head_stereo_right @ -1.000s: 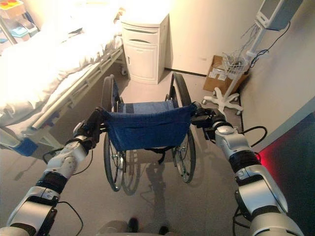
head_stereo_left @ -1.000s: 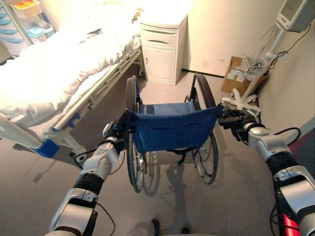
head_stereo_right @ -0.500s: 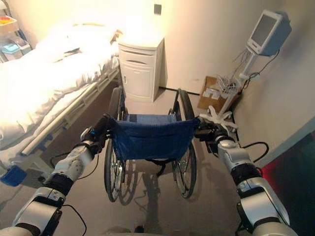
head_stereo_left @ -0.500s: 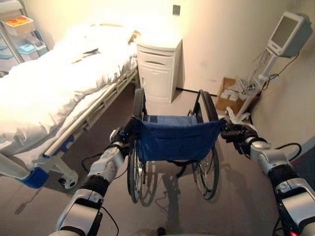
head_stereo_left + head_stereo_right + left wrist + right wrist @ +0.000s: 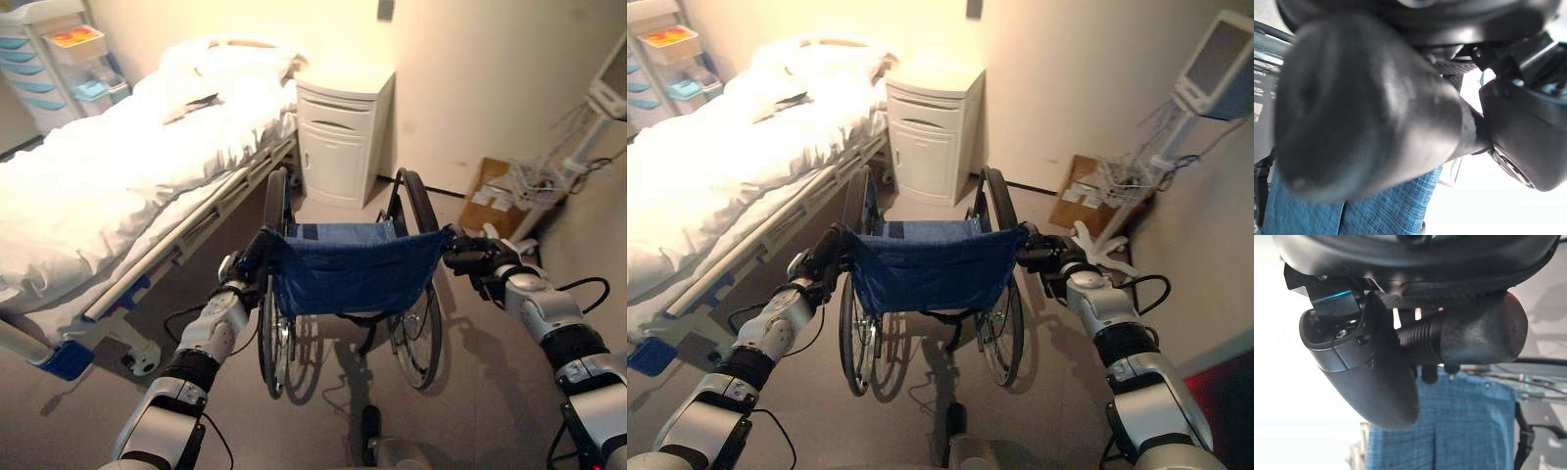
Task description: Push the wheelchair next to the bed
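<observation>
Strong light fell from the far left, and the bed (image 5: 108, 176) sheets glared almost pure white, their folds washed out. The bedside cabinet (image 5: 343, 132) top was overexposed too. The floor (image 5: 470, 392) near the camera stayed dim, and the wheelchair (image 5: 348, 269) cast soft spoked shadows towards the viewer. Straight lines bowed at the edges. Both wrist views were mostly sharp, with blown-out white backgrounds.
</observation>
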Available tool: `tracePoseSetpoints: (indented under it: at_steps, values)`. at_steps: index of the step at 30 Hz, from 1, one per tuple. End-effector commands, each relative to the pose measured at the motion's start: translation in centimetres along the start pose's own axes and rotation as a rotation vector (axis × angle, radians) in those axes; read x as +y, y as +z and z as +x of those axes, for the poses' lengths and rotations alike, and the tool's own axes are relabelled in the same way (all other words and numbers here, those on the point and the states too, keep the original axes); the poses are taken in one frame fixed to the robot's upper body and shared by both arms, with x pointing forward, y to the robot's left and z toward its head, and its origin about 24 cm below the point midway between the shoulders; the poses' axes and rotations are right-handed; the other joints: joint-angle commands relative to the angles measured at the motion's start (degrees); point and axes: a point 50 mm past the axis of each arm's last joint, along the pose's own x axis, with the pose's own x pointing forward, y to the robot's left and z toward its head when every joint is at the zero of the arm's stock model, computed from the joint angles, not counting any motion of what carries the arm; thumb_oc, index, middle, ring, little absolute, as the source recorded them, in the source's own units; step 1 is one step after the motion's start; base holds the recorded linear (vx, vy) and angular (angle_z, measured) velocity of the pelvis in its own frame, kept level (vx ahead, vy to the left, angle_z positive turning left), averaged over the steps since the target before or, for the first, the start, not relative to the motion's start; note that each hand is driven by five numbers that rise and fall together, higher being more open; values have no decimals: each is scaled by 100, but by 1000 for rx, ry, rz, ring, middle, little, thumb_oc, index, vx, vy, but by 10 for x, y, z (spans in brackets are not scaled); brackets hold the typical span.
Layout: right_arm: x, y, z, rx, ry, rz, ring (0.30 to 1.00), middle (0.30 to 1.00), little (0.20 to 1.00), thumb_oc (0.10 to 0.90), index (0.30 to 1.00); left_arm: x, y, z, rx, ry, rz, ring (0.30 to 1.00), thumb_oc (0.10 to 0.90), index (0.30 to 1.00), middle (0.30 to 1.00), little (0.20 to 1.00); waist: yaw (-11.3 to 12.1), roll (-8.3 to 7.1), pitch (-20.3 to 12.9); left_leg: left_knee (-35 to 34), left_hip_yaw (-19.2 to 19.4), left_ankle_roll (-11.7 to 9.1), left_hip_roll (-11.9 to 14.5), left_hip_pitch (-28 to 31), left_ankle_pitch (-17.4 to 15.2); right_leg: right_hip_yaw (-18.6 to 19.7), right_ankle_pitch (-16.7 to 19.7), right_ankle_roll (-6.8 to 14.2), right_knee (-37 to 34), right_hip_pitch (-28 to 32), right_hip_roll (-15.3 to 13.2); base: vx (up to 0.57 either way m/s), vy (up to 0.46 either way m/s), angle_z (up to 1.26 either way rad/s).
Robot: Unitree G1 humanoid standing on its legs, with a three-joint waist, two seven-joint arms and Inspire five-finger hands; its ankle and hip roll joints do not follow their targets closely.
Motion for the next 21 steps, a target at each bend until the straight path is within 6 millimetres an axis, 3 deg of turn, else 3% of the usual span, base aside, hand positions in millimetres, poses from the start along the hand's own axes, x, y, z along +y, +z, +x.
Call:
tracePoseSetpoints:
  at_steps: [1,2,3,5,7,10,11,12,14,16,18,21]
  values:
    - [100,55,-14,-237,450,140,300,300,300,400,300,-18,20,0,-177,69,-49,300,400,300,300,300,242,215,-532,1032,1109,-585,-35,298,959,121,926,-535,-374,87,180,307,-223,103]
    - [102,51,-15,-239,443,140,300,300,300,400,300,-17,19,-2,-178,73,-47,300,400,300,300,300,262,145,-533,1735,1292,-792,43,9,1546,10,801,-645,-439,362,117,264,-244,86]
    - [101,47,-16,-242,440,140,300,300,300,400,300,-16,17,-3,-179,75,-48,300,400,300,300,300,297,83,-493,2417,1470,-881,45,-286,1699,-98,707,-725,-456,549,55,253,-251,74]
    - [99,42,-17,-246,429,143,300,300,300,400,300,-13,18,-5,-180,72,-43,300,400,300,300,300,379,5,-403,3158,1742,-946,109,-927,1783,-264,585,-831,-484,826,-2,243,-229,23]
    - [95,39,-16,-248,400,153,300,300,300,400,300,-8,21,-5,-177,49,-22,300,400,300,300,300,493,-58,-305,3255,1919,-852,251,-1497,1518,-368,498,-845,-563,1089,-22,248,-171,-1]
    - [95,42,-12,-243,375,161,300,300,300,400,300,2,28,-2,-173,20,10,300,400,300,300,300,624,-28,-254,2182,2083,-749,350,-1480,1296,-339,330,-801,-668,1374,88,285,-40,14]
    - [97,45,-11,-239,371,160,300,300,300,400,300,5,30,-1,-170,13,15,300,400,300,300,300,679,6,-252,1360,2143,-760,378,-1347,1326,-290,256,-780,-712,1487,164,355,70,-7]
    - [98,47,-10,-232,366,157,300,300,300,400,300,7,31,0,-164,8,17,300,400,300,300,300,744,73,-287,594,2090,-814,381,-1393,1446,-276,195,-770,-756,1579,258,345,82,-12]
    - [100,47,-10,-224,360,153,300,300,300,400,300,6,31,1,-159,3,22,300,400,300,300,300,823,110,-286,14,1999,-883,372,-1451,1651,-233,139,-766,-804,1706,311,264,69,-16]
    - [100,40,-10,-211,350,149,300,300,300,400,300,8,26,-1,-154,-1,17,300,400,300,300,300,955,170,-284,-731,1938,-1019,460,-1776,2165,-144,19,-783,-877,1981,407,360,105,-9]
    - [96,31,-10,-200,355,136,300,300,300,400,300,14,23,-3,-152,4,13,300,400,300,300,300,1009,205,-279,-1043,2011,-1081,555,-1947,2429,-81,-130,-800,-845,2169,448,366,127,-18]
    - [92,21,-11,-181,372,125,300,300,300,400,300,20,18,-6,-142,15,14,300,400,300,300,300,1054,220,-323,-1142,2106,-1087,620,-2077,2418,-79,-324,-798,-767,2351,440,304,134,-24]
